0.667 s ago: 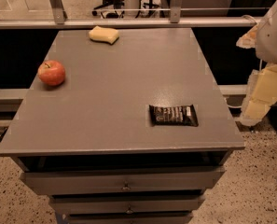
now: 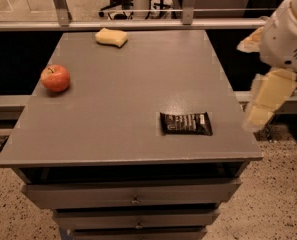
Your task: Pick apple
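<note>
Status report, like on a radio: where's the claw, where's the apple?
Gripper hangs beyond the table's right edge. Apple sits near the left edge, untouched. Dark snack wrapper lies between them; sponge at the far edge.

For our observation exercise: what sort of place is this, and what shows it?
Probably an office or lab: a grey drawer cabinet, office chairs beyond the railing, a speckled hard floor. The gripper hangs off the cabinet's right edge, far from the apple.
</note>
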